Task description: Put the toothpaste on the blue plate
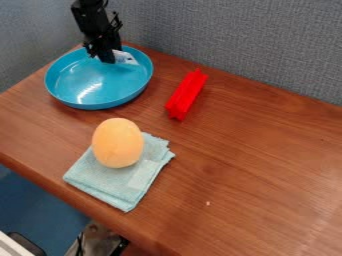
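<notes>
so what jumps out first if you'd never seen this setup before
The bright blue plate at the back left of the wooden table draws the eye first, with the black gripper pointing down at its far rim, where the toothpaste lies. Next comes the orange egg-shaped ball sitting on a pale teal cloth near the front edge. A red bar lies between them, just right of the plate.
</notes>
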`<state>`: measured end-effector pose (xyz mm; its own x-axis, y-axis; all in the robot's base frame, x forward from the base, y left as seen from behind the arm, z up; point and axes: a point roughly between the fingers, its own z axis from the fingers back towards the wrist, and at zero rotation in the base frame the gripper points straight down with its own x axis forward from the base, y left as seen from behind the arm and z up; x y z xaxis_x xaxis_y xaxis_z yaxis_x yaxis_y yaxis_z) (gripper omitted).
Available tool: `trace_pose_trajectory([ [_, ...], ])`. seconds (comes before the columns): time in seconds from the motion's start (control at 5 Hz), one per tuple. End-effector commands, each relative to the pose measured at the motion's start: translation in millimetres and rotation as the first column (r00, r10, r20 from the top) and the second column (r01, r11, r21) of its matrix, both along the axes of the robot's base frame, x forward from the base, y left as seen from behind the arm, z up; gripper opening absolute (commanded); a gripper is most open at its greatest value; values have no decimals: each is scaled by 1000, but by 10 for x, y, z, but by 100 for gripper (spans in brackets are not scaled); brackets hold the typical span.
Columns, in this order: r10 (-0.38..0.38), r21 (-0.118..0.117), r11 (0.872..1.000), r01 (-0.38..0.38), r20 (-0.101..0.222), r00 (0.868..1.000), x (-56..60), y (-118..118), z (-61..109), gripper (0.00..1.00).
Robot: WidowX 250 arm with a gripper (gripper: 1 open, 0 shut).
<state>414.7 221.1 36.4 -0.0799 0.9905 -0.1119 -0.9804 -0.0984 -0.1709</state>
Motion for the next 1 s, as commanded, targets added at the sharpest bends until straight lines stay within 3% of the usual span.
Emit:
trace_pose_trajectory([
  [0.0,4,48,999,-7,62,998,41,84,317,0],
  [0.4,2,50,999,-4,56,998,25,74,324,0],
  [0.8,-4,41,999,2,56,998,93,38,296,0],
])
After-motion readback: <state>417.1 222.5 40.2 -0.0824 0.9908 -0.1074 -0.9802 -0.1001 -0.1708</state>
